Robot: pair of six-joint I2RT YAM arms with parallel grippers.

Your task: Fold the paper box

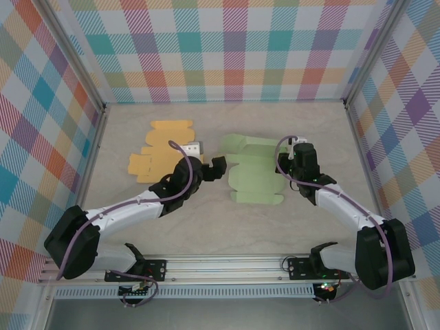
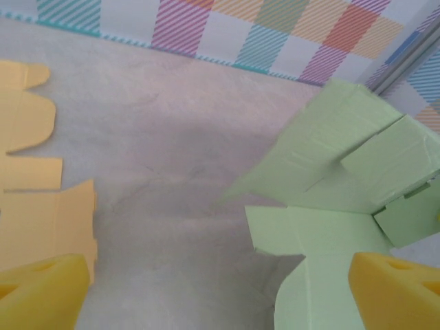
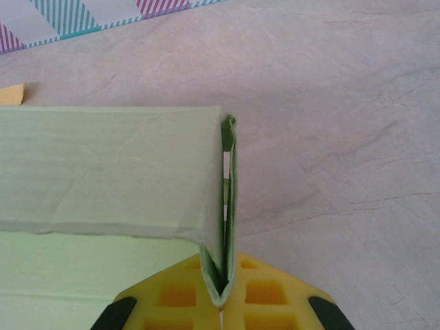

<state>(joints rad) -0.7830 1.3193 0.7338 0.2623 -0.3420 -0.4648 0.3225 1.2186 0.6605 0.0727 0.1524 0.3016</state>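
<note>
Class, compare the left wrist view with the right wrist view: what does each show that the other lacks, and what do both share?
Left wrist view: the left gripper open, its yellow fingertips wide apart, with part of the flat orange box blank and several raised flaps of the green paper box. Right wrist view: the right gripper shut on a folded, upright edge of the green paper box. Shared: the green paper box, the table, the checked wall and some orange paper.

The pale table [image 1: 206, 230] bears a flat yellow cutout [image 1: 159, 152] beside a green paper box [image 1: 253, 183].
</note>
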